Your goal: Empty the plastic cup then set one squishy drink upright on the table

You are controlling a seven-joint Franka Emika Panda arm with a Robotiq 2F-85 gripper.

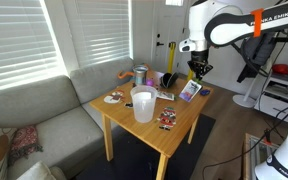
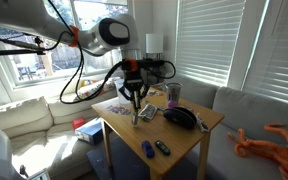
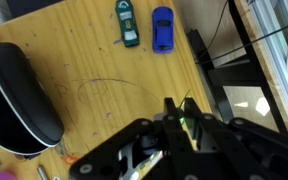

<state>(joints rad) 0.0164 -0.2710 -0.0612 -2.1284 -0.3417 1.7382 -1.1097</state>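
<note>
The plastic cup (image 1: 143, 103) stands upright near the front edge of the light-wood table (image 1: 179, 130); in another exterior view it is partly hidden behind the gripper. A small purple thing with a pale patch lies on the table at the foot of the silvery-blue cylinder. The gripper hangs over the table (image 2: 209, 125) in an exterior view (image 2: 136, 100). In the wrist view the gripper (image 3: 177, 108) has its fingers shut on a thin green item (image 3: 186, 106), above bare wood (image 3: 94, 60).
A black oval case (image 3: 19, 95) (image 2: 181, 118) lies on the table. A small green item (image 3: 128, 22) and a blue one (image 3: 162, 28) lie near an edge. A silvery-blue cylinder, a flat pale cut-out and dark packets (image 1: 167, 120) also sit there. A grey sofa (image 1: 44, 125) adjoins the table.
</note>
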